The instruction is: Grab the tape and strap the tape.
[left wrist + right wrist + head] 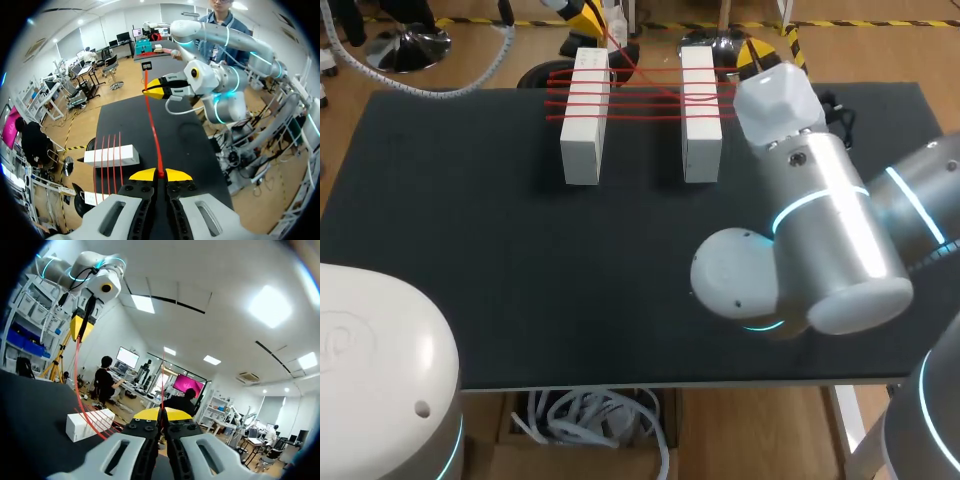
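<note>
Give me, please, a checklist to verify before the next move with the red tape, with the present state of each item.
1. Left gripper shut on the red tape: ok.
2. Right gripper shut on the same tape: ok.
3. Tape between the two grippers free of knots: ok.
4. Five wound strands lie across the left white block and the right white block: ok.
5. Both blocks lie flat and parallel on the black table: ok.
6. Enough spare tape beyond the right gripper: cannot tell.
</note>
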`<action>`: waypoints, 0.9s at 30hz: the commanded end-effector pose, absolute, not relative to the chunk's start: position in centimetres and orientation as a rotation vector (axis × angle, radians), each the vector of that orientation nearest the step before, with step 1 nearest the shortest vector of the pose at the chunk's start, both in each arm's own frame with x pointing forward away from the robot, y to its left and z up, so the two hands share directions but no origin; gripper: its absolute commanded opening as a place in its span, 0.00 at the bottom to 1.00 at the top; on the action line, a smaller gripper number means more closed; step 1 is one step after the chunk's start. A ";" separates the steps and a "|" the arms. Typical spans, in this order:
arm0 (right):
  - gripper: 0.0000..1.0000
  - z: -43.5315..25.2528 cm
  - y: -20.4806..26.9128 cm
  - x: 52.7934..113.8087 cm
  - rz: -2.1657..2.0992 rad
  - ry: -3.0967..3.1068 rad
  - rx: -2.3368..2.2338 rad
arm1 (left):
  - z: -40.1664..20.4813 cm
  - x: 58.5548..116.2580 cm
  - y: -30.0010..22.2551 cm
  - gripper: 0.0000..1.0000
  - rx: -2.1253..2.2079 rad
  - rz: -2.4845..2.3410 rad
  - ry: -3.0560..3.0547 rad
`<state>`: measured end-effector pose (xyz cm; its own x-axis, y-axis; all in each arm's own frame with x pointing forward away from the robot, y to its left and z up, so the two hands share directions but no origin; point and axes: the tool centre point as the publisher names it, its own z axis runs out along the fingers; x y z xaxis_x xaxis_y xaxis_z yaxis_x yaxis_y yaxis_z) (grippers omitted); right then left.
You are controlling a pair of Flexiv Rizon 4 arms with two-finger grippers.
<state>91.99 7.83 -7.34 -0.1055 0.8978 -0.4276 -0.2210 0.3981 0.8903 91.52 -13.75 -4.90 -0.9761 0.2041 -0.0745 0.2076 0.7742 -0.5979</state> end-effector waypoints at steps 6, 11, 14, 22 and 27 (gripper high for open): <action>0.00 -6.2 7.9 92.6 0.975 1.404 0.652 | -4.8 91.5 -13.7 0.00 0.342 -0.992 2.956; 0.00 -5.0 8.6 92.5 0.813 1.420 0.706 | -4.8 91.5 -13.7 0.00 0.342 -0.992 2.956; 0.00 -4.6 8.9 92.3 0.759 1.433 0.715 | -4.8 91.5 -13.7 0.00 0.342 -0.992 2.956; 0.00 -3.4 9.3 93.0 0.641 1.486 0.577 | -4.8 91.5 -13.7 0.00 0.342 -0.992 2.956; 0.00 -2.6 9.4 93.2 0.580 1.504 0.517 | -4.8 91.5 -13.7 0.00 0.342 -0.992 2.956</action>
<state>93.21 9.19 -3.68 -0.0071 0.6507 -0.7593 -0.0824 0.7564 0.6489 91.53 -13.76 -4.89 -0.9761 0.2044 -0.0742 0.2076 0.7744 -0.5977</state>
